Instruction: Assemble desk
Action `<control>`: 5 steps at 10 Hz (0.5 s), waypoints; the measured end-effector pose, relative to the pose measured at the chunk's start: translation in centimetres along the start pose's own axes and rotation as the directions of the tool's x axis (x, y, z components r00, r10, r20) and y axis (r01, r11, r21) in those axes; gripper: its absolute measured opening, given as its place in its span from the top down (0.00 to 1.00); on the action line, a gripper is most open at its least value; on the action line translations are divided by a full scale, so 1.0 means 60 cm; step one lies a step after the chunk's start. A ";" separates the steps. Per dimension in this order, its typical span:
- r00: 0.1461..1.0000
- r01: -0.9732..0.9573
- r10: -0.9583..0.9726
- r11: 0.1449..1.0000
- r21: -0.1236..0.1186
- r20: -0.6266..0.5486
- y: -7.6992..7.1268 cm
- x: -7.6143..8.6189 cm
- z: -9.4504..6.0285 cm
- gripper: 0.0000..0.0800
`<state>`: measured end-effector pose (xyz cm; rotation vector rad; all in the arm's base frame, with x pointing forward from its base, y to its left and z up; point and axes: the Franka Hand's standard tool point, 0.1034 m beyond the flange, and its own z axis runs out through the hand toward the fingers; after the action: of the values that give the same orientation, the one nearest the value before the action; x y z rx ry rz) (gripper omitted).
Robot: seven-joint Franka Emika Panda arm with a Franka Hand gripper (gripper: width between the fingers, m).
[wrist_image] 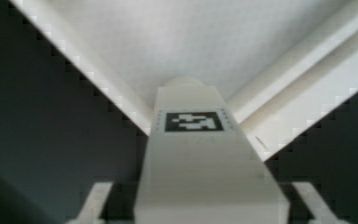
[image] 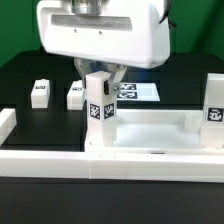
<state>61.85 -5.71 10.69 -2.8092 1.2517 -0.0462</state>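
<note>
The desk's white tabletop [image: 150,135] with its raised rim lies at the front of the exterior view. One white square-post leg [image: 98,108] with a tag stands upright at its corner on the exterior view's left. My gripper [image: 100,85] hangs straight over this leg with a finger on each side. In the wrist view the leg [wrist_image: 197,150] sits between my fingers [wrist_image: 96,200], and my gripper [wrist_image: 201,208] is closed on it. A second leg [image: 214,105] stands upright at the corner on the exterior view's right. Two loose legs [image: 40,93] [image: 76,95] lie on the black table.
The marker board [image: 138,92] lies flat behind the tabletop. A long low white border rail [image: 110,172] runs along the front and another piece [image: 6,125] along the exterior view's left. The tabletop's rim corner [wrist_image: 247,95] shows under the leg in the wrist view.
</note>
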 end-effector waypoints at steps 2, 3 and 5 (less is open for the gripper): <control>0.996 -0.088 0.088 0.996 0.001 0.000 0.000 0.000 0.000 0.64; 0.996 -0.087 0.087 0.996 0.001 0.001 -0.001 0.000 0.000 0.64; 1.000 -0.001 0.001 1.000 -0.005 0.001 -0.002 0.000 -0.001 0.32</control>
<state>61.90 -5.63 10.79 -2.8126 1.2544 -0.0418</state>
